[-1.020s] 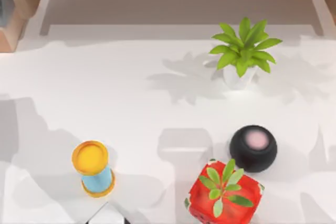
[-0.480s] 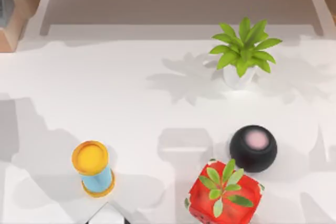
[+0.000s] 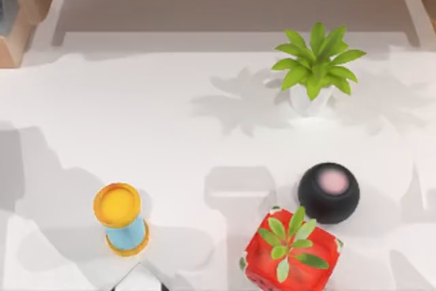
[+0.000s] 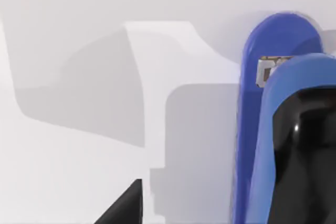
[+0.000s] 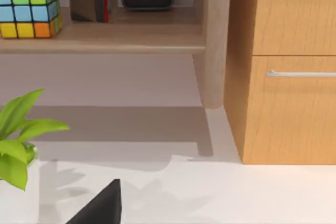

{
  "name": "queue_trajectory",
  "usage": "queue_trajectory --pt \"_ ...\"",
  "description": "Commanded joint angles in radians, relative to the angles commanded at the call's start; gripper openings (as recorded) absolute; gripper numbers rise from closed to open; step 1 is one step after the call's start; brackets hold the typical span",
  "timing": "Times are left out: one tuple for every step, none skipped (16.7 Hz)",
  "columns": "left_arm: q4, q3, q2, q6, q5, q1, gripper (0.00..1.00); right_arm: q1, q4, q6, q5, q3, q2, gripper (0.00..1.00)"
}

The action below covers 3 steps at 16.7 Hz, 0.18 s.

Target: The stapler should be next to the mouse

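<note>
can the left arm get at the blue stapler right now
Probably yes. In the left wrist view the blue stapler lies close beneath the camera on bare white table, nothing between them. A dark fingertip pokes in; the fingers' state is unclear.

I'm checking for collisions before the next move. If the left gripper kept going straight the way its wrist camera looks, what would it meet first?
Most likely the blue stapler, which stands close ahead in the left wrist view, on the white table. Depth is hard to judge, so how near contact is cannot be told.

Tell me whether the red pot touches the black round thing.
Cannot tell. In the top view the red pot meets the black round thing with no gap visible, but that may be overlap.
</note>
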Motion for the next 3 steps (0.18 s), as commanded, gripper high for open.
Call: queue_trajectory --pt "0.0 0.0 0.0 0.0 0.0 0.0 1.0 0.0 0.0 0.0 0.0 0.0 0.0 1.0" --pt "0.0 0.0 0.0 0.0 0.0 0.0 1.0 0.0 0.0 0.0 0.0 0.0 0.0 1.0" --pt "0.0 0.0 0.0 0.0 0.0 0.0 1.0 0.0 0.0 0.0 0.0 0.0 0.0 1.0"
